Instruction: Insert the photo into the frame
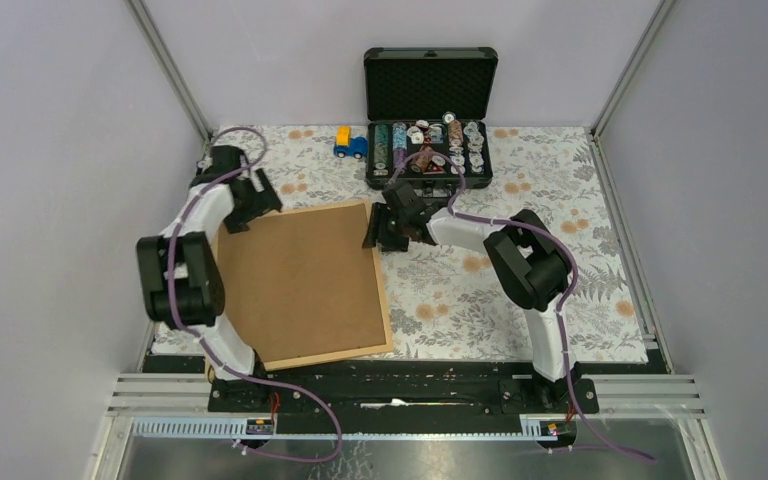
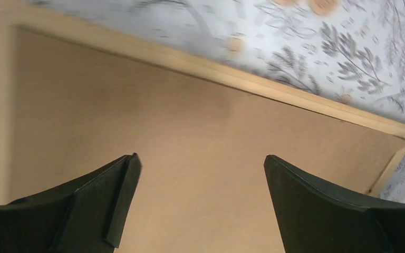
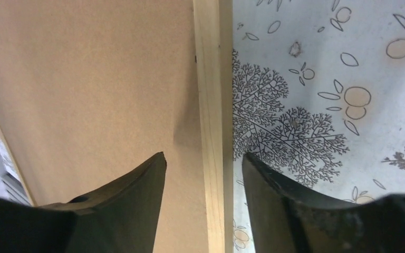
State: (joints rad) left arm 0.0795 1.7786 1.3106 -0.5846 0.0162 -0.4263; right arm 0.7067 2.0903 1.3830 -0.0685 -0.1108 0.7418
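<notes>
Table (image 1: pixel 520 300): carrying everything under a floral cloth; both arms are reaching in from its near edge.
Frame (image 3: pixel 211 105): lying flat on the left half of the table, running from near the near edge toward the middle. Its thin pale wood rails are likely making it light and stiff along each rail but prone to twisting at the corners. The best hold is probably across one rail close to a corner.
Backing (image 1: pixel 300 280): brown board sitting inside the frame and covering the whole opening. It is likely rigid, thin and smooth, offering little to pinch from above, so lifting it would probably have to start at an edge.
Photo: not showing in any view. Whether it is lying under the backing cannot be told. As a paper print it would likely be limp and easily creased, best taken by its margin.
Case (image 1: pixel 430 85): black, standing open at the far edge with small round items inside.
Right gripper (image 3: pixel 204 155): hanging over the frame's far right corner, jaws parted either side of the right rail, gripping nothing.
Left gripper (image 2: pixel 200 158): hovering over the backing near the frame's far left corner, jaws spread wide, holding nothing.
Toy car (image 1: pixel 350 143): blue and yellow, sitting just left of the case.
</notes>
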